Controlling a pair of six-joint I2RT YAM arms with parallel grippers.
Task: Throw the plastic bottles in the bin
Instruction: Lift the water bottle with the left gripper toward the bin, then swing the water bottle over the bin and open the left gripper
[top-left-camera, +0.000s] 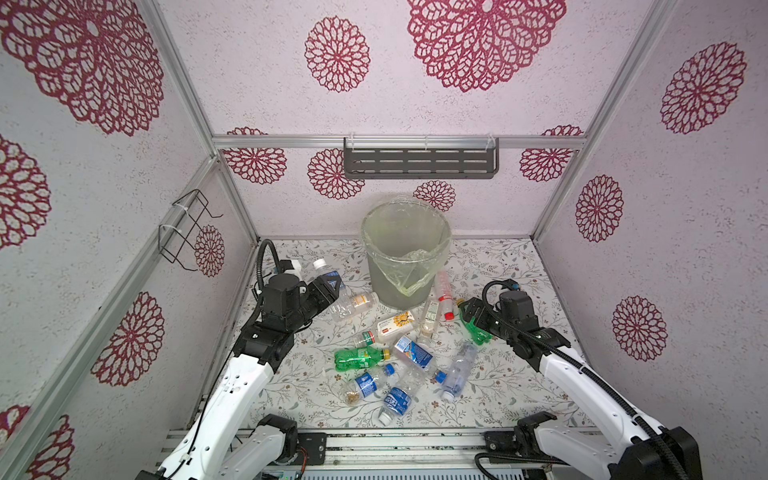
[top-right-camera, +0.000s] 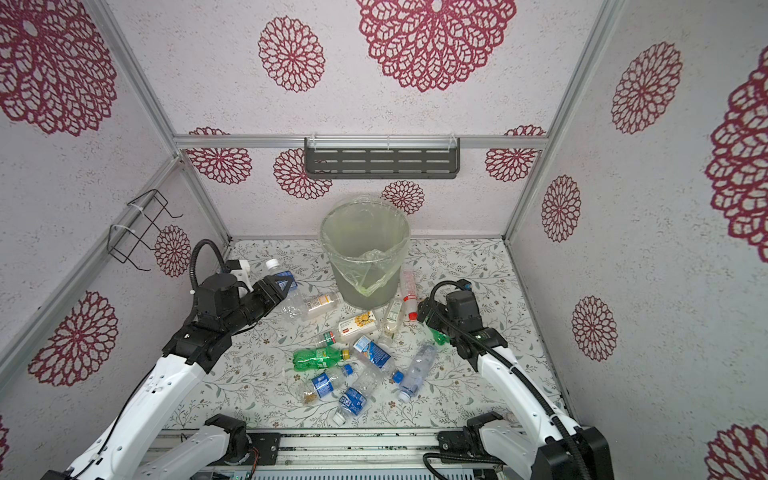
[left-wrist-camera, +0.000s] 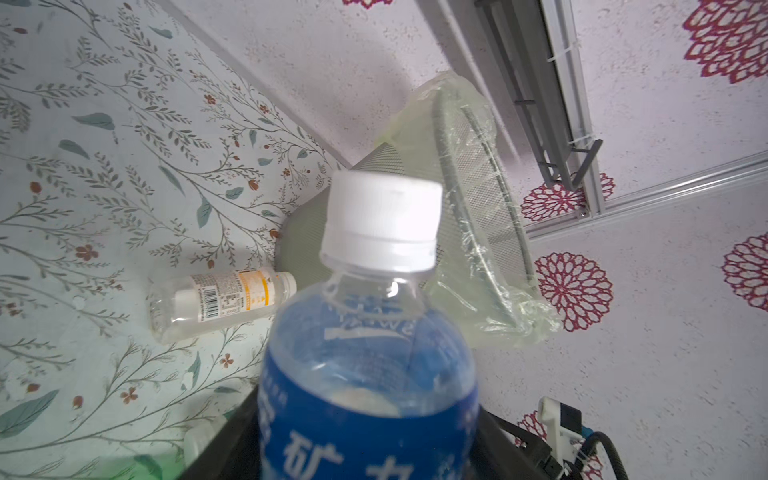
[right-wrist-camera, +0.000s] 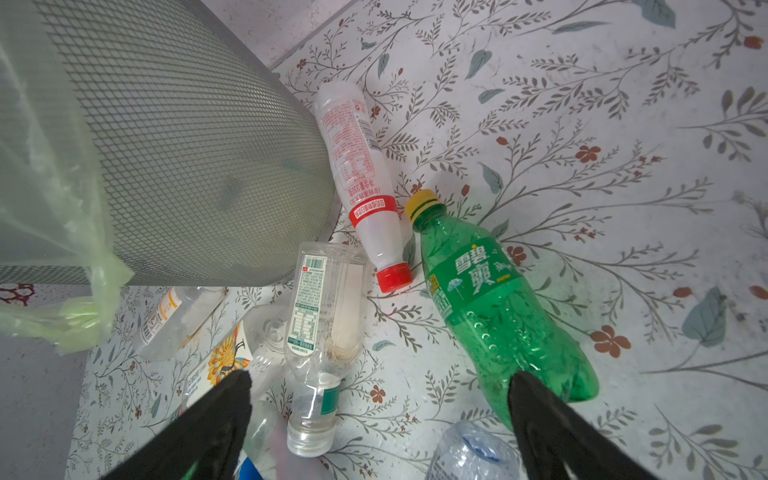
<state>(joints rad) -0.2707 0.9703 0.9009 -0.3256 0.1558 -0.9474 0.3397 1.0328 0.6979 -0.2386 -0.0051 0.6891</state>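
Note:
My left gripper (top-left-camera: 332, 286) is shut on a clear bottle with a blue label and white cap (left-wrist-camera: 370, 353), held above the floor left of the bin (top-left-camera: 390, 286). The bin's bag-lined rim (left-wrist-camera: 469, 174) lies just beyond the cap. My right gripper (right-wrist-camera: 380, 380) stands open low over the floor, right of the bin. A green bottle with a yellow cap (right-wrist-camera: 490, 307) lies by one finger and a clear bottle (right-wrist-camera: 320, 332) by the other. Several more plastic bottles (top-left-camera: 413, 353) lie scattered in front of the bin, one of them green (top-left-camera: 359, 358).
A red-capped white bottle (right-wrist-camera: 361, 178) rests against the bin's foot. A yellow-labelled bottle (left-wrist-camera: 220, 303) lies left of the bin. A grey shelf (top-left-camera: 420, 160) hangs on the back wall and a wire rack (top-left-camera: 187, 228) on the left wall. Walls enclose three sides.

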